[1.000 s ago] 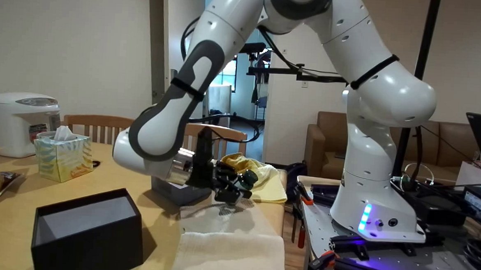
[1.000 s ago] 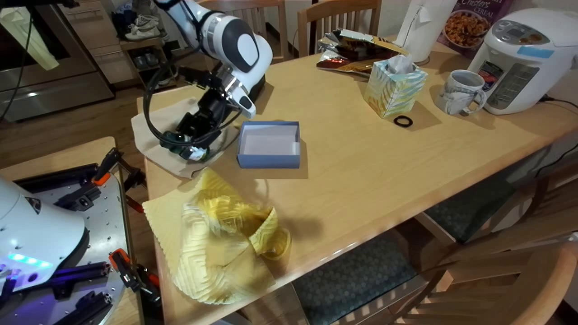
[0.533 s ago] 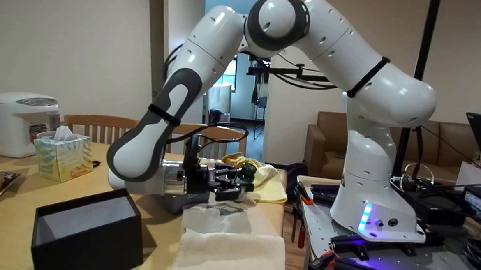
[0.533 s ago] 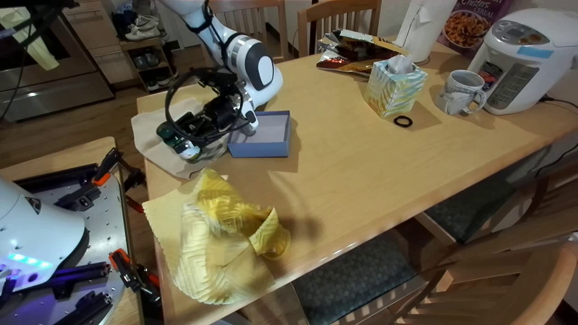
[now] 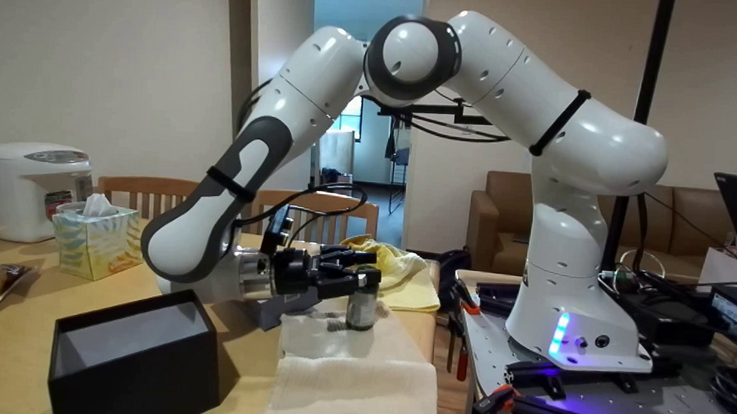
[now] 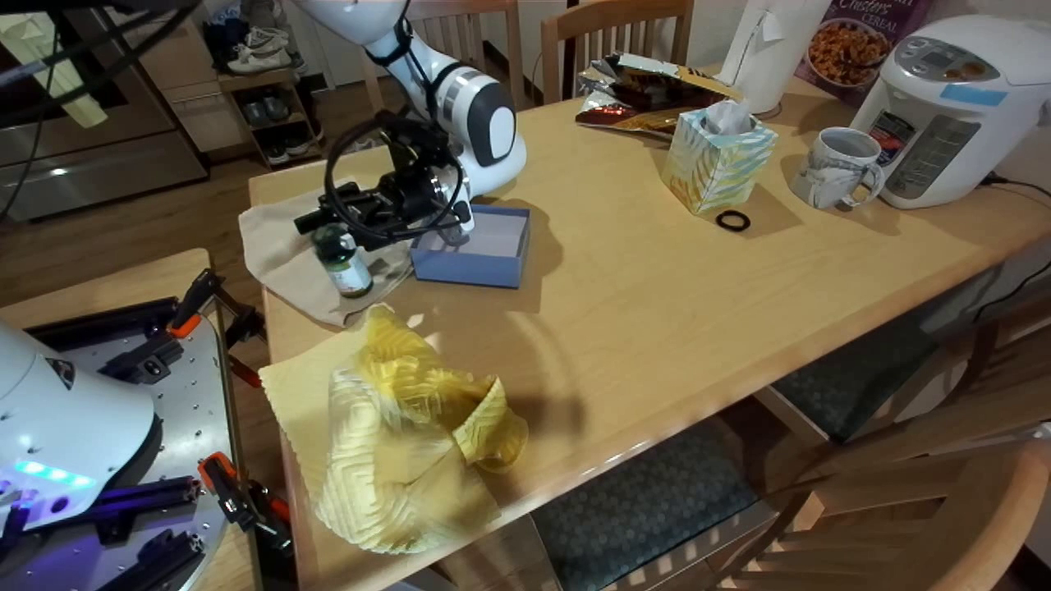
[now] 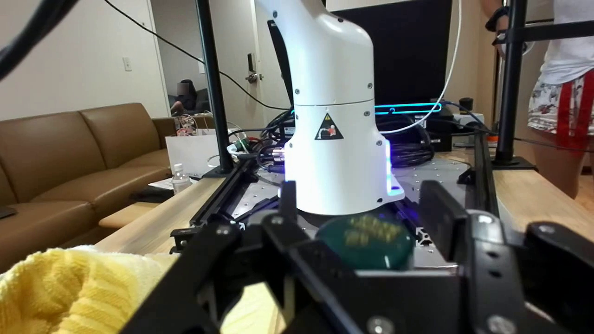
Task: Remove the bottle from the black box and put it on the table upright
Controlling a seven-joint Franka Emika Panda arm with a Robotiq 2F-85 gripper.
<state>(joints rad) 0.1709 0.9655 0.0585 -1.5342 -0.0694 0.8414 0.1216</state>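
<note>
The bottle stands upright on a beige cloth on the table; it has a dark green cap and a pale label, and also shows in an exterior view. My gripper is level around the cap, its fingers apart. In the wrist view the cap sits between the spread fingers, with a gap on each side. The black box stands open-topped at the near left, away from the gripper; its floor is hidden.
A blue-grey open box lies under my wrist, close to the arm. The beige cloth lies along the table edge. A crumpled yellow cloth lies near the bottle. A tissue box, mug and white water boiler stand farther off.
The bottle, tilted in my gripper before, now stands upright on the cloth. The jaws have opened. The arm has raised my gripper and drawn back from its base, and the blue-grey box has shifted slightly.
</note>
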